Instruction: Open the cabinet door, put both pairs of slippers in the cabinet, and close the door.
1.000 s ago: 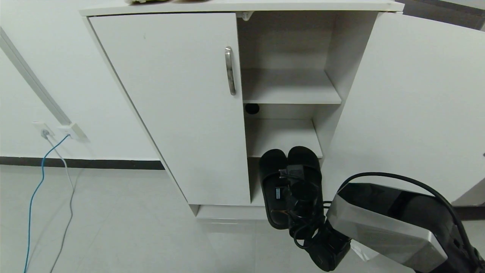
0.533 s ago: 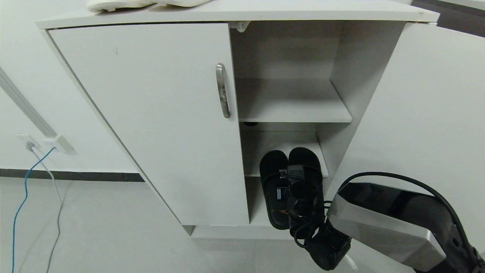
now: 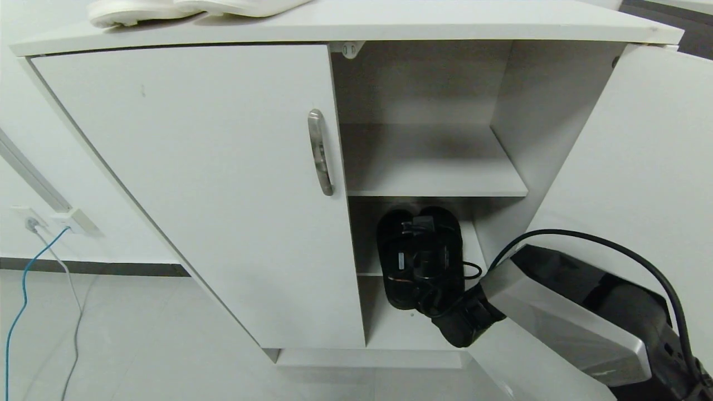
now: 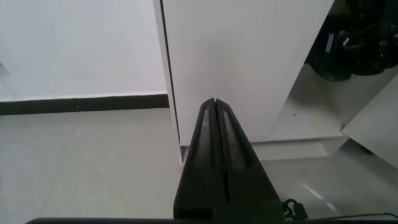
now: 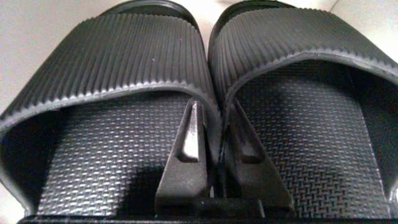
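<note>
My right gripper (image 3: 419, 234) is shut on the pair of black slippers (image 3: 402, 253), pinching their two inner edges together (image 5: 214, 134). The pair hangs inside the open right half of the white cabinet (image 3: 562, 100), toes under the upper shelf (image 3: 434, 167) and over the lower shelf (image 3: 473, 239). A pair of white slippers (image 3: 184, 6) lies on the cabinet top. The right door (image 3: 640, 184) is swung open; the left door (image 3: 211, 178) with its metal handle (image 3: 318, 151) is closed. My left gripper (image 4: 215, 102) is shut, low over the floor in front of the closed left door (image 4: 249, 50).
A wall socket (image 3: 33, 220) with a blue cable (image 3: 19, 301) and a grey cable (image 3: 75, 306) sits left of the cabinet. Grey floor tiles (image 3: 139, 345) lie open in front. The bottom compartment floor (image 3: 401, 334) is bare.
The head camera has shifted closer and higher. My right arm has pushed the black slippers forward from the cabinet's front edge into the middle compartment.
</note>
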